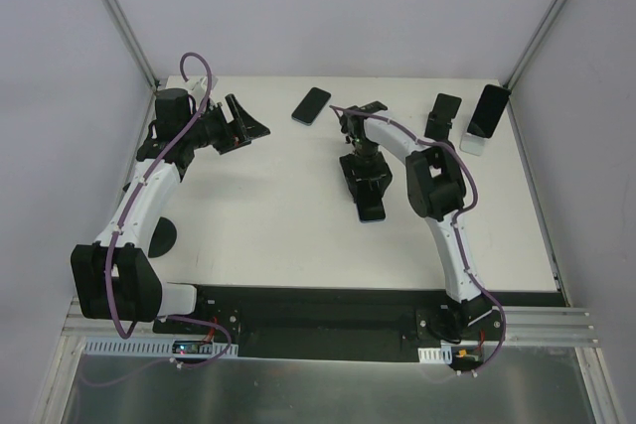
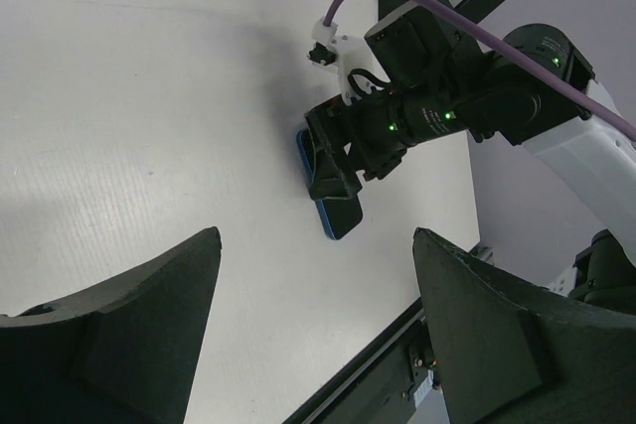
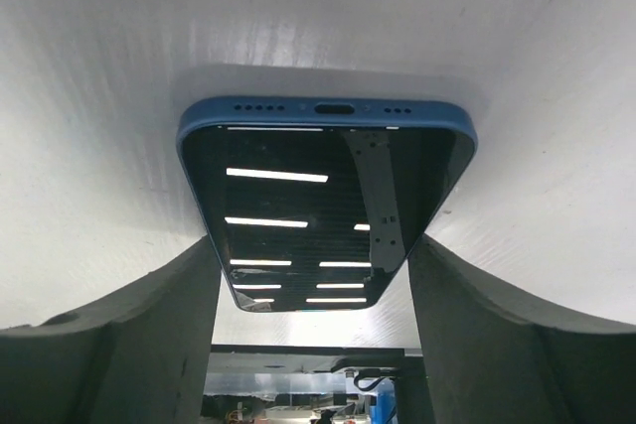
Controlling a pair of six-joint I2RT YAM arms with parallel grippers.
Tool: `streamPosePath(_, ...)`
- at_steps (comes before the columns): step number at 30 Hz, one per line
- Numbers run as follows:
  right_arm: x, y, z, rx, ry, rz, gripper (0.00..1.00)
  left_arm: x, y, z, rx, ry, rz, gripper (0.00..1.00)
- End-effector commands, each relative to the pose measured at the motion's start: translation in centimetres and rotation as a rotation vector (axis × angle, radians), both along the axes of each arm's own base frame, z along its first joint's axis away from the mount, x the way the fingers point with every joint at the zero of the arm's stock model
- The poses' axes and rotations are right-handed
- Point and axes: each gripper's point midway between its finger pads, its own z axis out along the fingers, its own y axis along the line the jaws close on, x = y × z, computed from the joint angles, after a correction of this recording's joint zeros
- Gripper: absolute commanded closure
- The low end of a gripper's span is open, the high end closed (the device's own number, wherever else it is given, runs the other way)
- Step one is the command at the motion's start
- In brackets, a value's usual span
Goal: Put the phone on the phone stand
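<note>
A blue-edged phone (image 1: 371,208) (image 3: 328,196) lies flat, screen up, on the white table (image 1: 268,215). My right gripper (image 1: 366,186) (image 3: 311,243) points down over it. Its fingers (image 3: 159,335) straddle the phone's long edges with only thin gaps showing, so it stands open around the phone. The left wrist view shows this phone (image 2: 340,217) poking out under the right gripper (image 2: 333,171). An empty black phone stand (image 1: 444,114) is at the back right. My left gripper (image 1: 243,124) (image 2: 316,235) hovers open and empty at the back left.
A second phone (image 1: 311,104) lies flat near the back middle. A third phone (image 1: 489,108) leans on a white stand (image 1: 477,144) at the back right corner. Walls enclose the table's back and sides.
</note>
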Motion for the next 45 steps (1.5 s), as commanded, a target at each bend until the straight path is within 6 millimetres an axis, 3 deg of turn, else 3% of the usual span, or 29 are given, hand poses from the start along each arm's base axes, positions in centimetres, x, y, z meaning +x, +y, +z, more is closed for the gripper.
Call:
streamPosePath(1, 0.2, 0.5, -1.0, 0.034, 0.021, -0.044, 0.37, 0.0, -0.6, 1.1, -0.018, -0.043, -0.03, 0.23)
streamPosePath(8, 1.4, 1.1, 0.4, 0.087, -0.051, -0.046, 0.77, 0.0, -0.5, 1.1, -0.018, -0.043, -0.027, 0.23)
streamPosePath(10, 1.9, 0.9, 1.0, 0.085, -0.092, -0.041, 0.99, 0.0, -0.5, 1.1, -0.017, -0.046, -0.029, 0.23)
streamPosePath(13, 3.1, 0.7, 2.6, 0.099, -0.193, -0.021, 0.99, 0.0, -0.5, 1.1, -0.017, -0.046, -0.027, 0.23)
streamPosePath(14, 4.5, 0.2, 4.0, 0.083, -0.288, -0.021, 0.99, 0.0, -0.5, 1.1, -0.016, -0.044, -0.027, 0.23)
streamPosePath(16, 4.8, -0.6, 4.5, 0.059, -0.346, -0.025, 0.99, 0.0, -0.4, 1.2, -0.016, -0.049, -0.024, 0.23)
streamPosePath(17, 6.1, -0.6, 6.1, 0.069, -0.444, -0.018, 0.99, 0.0, -0.5, 1.2, -0.016, -0.049, -0.026, 0.24)
streamPosePath(19, 6.2, -1.2, 6.0, 0.062, -0.501, -0.003, 0.99, -0.1, -0.5, 1.3, -0.017, -0.051, -0.027, 0.23)
streamPosePath(20, 7.6, -0.9, 7.9, 0.09, -0.61, 0.002, 0.99, -0.1, -0.5, 1.3, -0.017, -0.051, -0.029, 0.23)
streamPosePath(22, 7.5, -1.7, 7.8, 0.076, -0.654, -0.004, 0.99, -0.2, -0.5, 1.4, -0.017, -0.055, -0.027, 0.23)
streamPosePath(23, 8.8, -1.6, 9.8, 0.097, -0.76, -0.021, 0.99, -0.2, -0.5, 1.5, -0.017, -0.058, -0.027, 0.23)
streamPosePath(27, 9.9, -2.5, 12.0, 0.123, -0.983, -0.068, 0.99, -0.3, -0.5, 1.7, -0.019, -0.063, -0.027, 0.23)
streamPosePath(28, 10.1, -2.9, 13.8, 0.131, -1.056, -0.092, 0.99, -0.3, -0.5, 1.7, -0.019, -0.063, -0.028, 0.23)
streamPosePath(30, 10.9, -4.5, 14.8, 0.084, -1.183, -0.157, 0.99, -0.3, -0.5, 1.6, -0.019, -0.062, -0.027, 0.23)
streamPosePath(32, 12.0, -6.2, 17.6, 0.023, -1.344, -0.215, 0.99, -0.2, -0.5, 1.5, -0.021, -0.057, -0.026, 0.23)
streamPosePath(39, 15.6, -11.3, 23.7, -0.166, -1.624, -0.46, 0.99, 0.1, -0.6, 0.7, -0.024, -0.032, -0.028, 0.23)
streamPosePath(45, 20.3, -14.4, 25.2, -0.181, -1.702, -0.485, 0.99, 0.2, -0.7, 0.1, -0.028, -0.015, -0.034, 0.23)
